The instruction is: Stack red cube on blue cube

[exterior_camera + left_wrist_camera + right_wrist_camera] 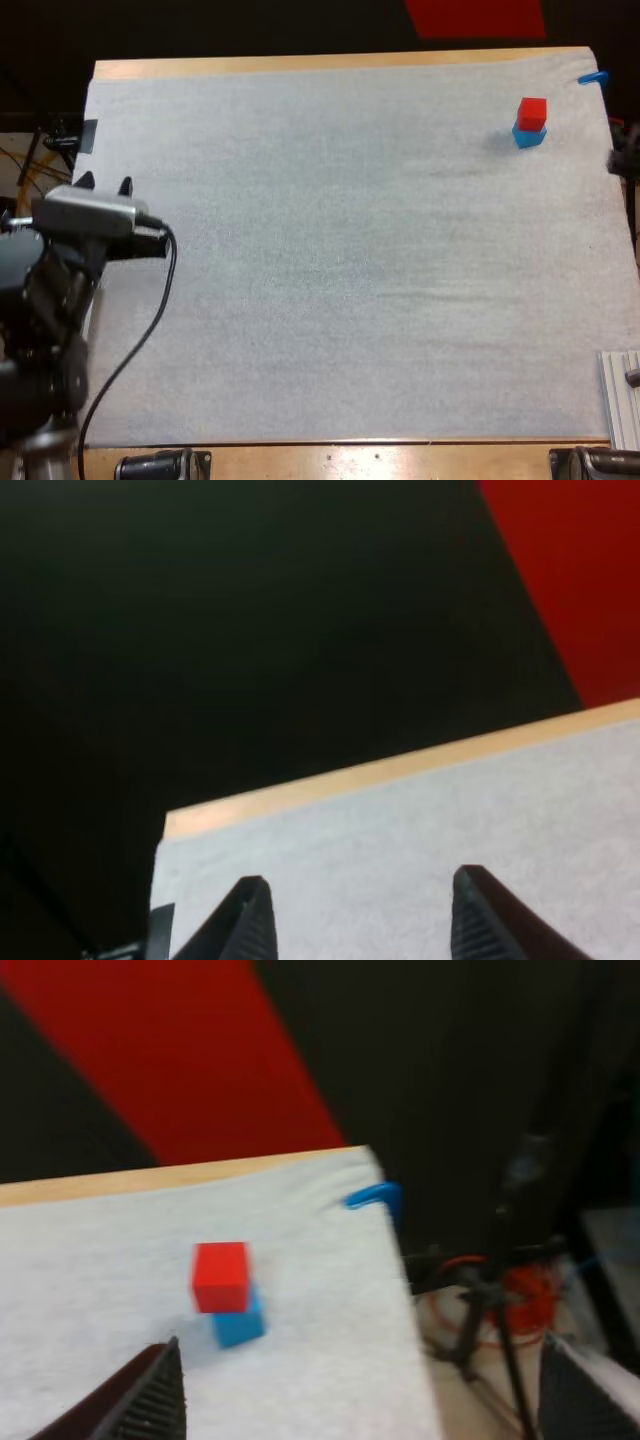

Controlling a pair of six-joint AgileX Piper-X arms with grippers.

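Toward two o'clock on the white mat [350, 270], close to its far right corner, the red cube [532, 111] is sitting on top of the blue cube [529, 136]. The two are touching, and a strip of the blue is showing beneath the red on the near side. Both of my grippers are hanging clear of the pair.

At nine o'clock, over the mat's left edge, I am holding my left gripper [104, 184] with its two black fingers spread and pointing toward twelve o'clock. It is well apart from the cubes, almost the whole width of the mat away. From the left wrist, those fingers [250, 920] are standing apart with bare mat between them. The wooden table [400, 765] is showing as a pale strip just beyond the mat's far edge.

From the right wrist, my right gripper [360, 1380] is gaping wide, its fingers [150, 1400] pinching nothing and touching nothing. The stack is lying on the mat ahead of it, nearer to one finger than to the other. The red cube is sitting slightly askew on the blue, near the mat's corner.
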